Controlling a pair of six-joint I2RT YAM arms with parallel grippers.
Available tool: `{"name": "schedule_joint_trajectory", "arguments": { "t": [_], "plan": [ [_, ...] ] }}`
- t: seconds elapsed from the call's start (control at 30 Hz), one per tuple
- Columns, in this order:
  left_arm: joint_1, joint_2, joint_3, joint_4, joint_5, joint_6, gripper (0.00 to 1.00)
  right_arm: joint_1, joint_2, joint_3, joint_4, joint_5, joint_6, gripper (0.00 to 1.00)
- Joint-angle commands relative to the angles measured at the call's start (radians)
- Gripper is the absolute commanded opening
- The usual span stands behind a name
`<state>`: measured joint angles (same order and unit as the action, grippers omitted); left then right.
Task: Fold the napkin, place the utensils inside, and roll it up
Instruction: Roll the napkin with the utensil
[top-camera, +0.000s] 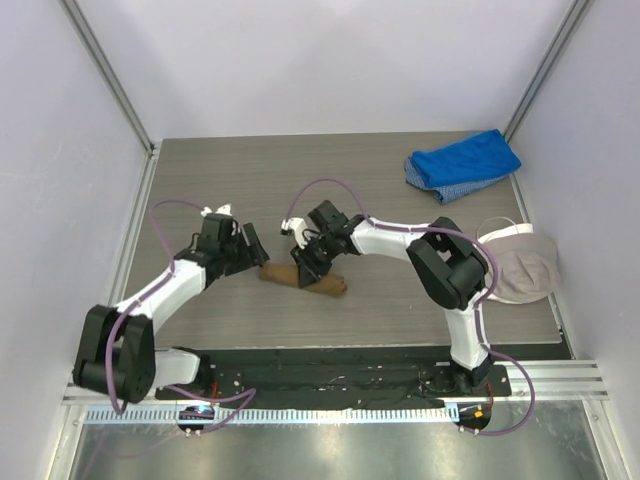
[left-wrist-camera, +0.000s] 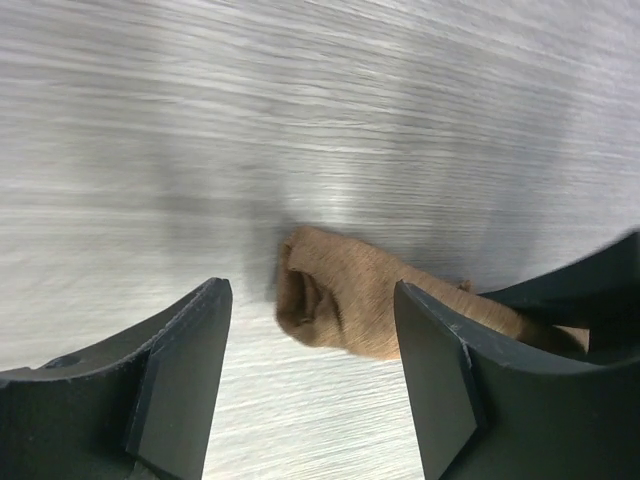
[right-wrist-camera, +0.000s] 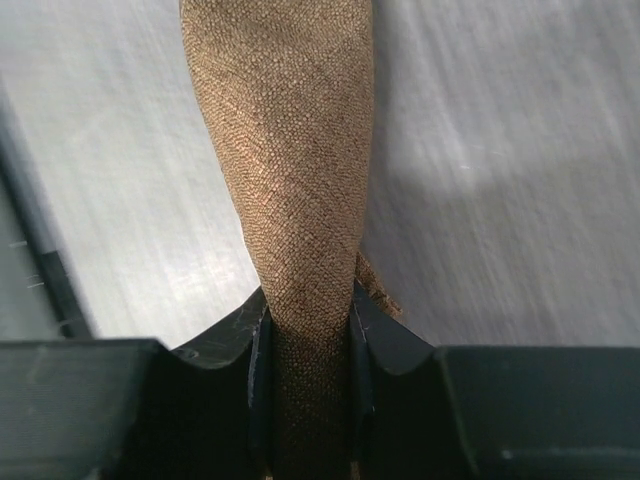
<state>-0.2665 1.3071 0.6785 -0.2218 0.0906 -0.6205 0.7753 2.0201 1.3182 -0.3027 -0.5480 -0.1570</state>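
The tan-brown napkin (top-camera: 305, 280) lies rolled into a short log on the grey table, near the middle. My right gripper (top-camera: 308, 268) is shut on it. In the right wrist view the roll (right-wrist-camera: 285, 150) runs straight out from between the jaws of the right gripper (right-wrist-camera: 310, 320), which pinch it on both sides. My left gripper (top-camera: 258, 250) stands open just off the roll's left end. The left wrist view shows that end (left-wrist-camera: 340, 300) lying between and beyond the spread fingers of the left gripper (left-wrist-camera: 310, 335), apart from both. The utensils are hidden.
A blue cloth (top-camera: 463, 163) lies bunched at the back right corner. A beige-and-white cap-like item (top-camera: 520, 262) sits at the right edge by the right arm's elbow. White walls close in the table on three sides.
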Motion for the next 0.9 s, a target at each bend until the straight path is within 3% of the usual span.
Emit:
{"name": "schedule_joint_trajectory", "arguments": {
  "t": [0.0, 0.27, 0.6, 0.77, 0.87],
  "plan": [
    [-0.002, -0.1, -0.079, 0.056, -0.097, 0.002, 0.7, -0.034, 0.084, 0.062, -0.105, -0.237, 0.066, 0.26],
    [-0.002, -0.181, -0.189, 0.217, 0.038, 0.01, 0.68, -0.09, 0.219, 0.171, -0.168, -0.446, 0.136, 0.25],
    [-0.002, -0.103, -0.234, 0.398, 0.103, -0.007, 0.62, -0.119, 0.315, 0.214, -0.211, -0.523, 0.148, 0.25],
    [-0.002, -0.065, -0.241, 0.424, 0.13, -0.015, 0.45, -0.133, 0.33, 0.227, -0.211, -0.514, 0.155, 0.26],
    [-0.002, -0.052, -0.257, 0.444, 0.141, -0.027, 0.3, -0.137, 0.324, 0.237, -0.211, -0.491, 0.155, 0.28]
  ]
}}
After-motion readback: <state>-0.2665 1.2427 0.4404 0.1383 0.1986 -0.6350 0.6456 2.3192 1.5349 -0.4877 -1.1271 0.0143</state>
